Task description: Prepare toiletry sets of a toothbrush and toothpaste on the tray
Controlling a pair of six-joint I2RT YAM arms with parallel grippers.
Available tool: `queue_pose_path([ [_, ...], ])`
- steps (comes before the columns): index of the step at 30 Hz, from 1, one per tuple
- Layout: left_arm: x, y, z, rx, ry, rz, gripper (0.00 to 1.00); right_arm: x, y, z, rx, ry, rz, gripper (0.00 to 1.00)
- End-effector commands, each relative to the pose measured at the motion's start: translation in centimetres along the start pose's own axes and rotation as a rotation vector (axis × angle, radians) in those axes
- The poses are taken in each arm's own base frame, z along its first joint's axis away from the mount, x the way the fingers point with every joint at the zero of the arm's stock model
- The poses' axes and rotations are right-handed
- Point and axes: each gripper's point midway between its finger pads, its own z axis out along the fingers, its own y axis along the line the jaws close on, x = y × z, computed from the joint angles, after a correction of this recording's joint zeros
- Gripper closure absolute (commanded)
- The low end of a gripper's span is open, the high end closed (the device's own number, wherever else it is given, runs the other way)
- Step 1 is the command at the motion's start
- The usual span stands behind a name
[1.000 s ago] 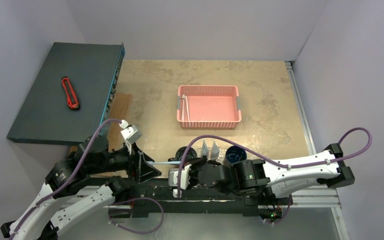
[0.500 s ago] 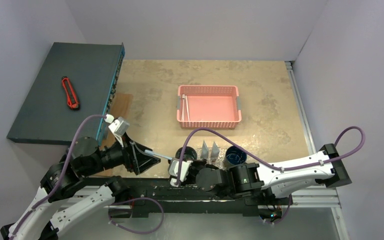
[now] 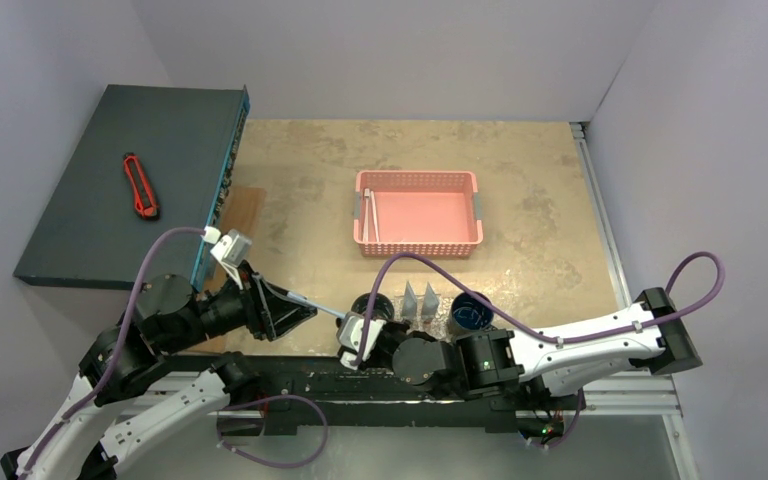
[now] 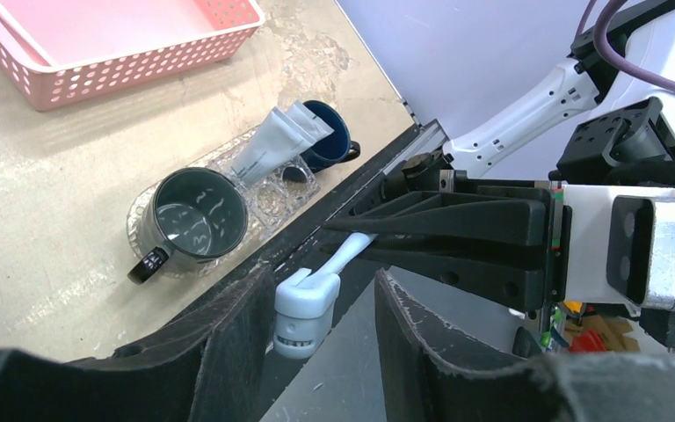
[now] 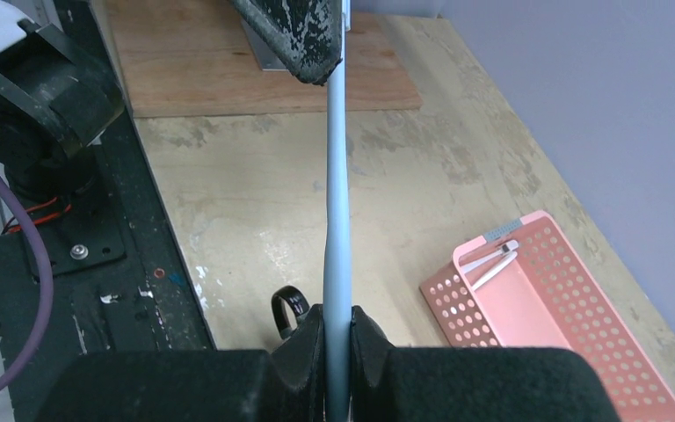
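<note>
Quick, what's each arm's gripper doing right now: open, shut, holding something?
Left gripper: jaws open, loosely around the head of the toothbrush.
Right gripper: shut on the toothbrush handle.

Pale-blue toothbrush [image 3: 315,303] held aloft near-left of clear tray [image 4: 277,195], dark green mug [image 4: 195,220] left, blue mug [image 4: 330,141] right, silvery tubes [image 4: 268,145] between.

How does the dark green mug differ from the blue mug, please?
Colour: the dark green mug is greenish-grey, the blue mug deep blue. Place: the dark green mug stands at the left end of the tray, the blue mug at the right end. In the left wrist view the dark green mug shows whole; the tubes hide part of the blue mug. Both stand upright.
</note>
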Motion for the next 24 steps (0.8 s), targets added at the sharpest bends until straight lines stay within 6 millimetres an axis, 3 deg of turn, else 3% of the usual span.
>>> queue_pose_path([
  [1, -1.86, -1.47, -0.36, 0.040, -0.061, -0.012, 0.56, -0.95, -0.27, -0.03, 0.033, -0.039, 0.057, 1.00],
  [24, -1.79, -1.63, -0.33, 0.038, -0.042, -0.009, 0.69, -0.45, -0.75, -0.85, 0.051, -0.052, 0.082, 1.00],
])
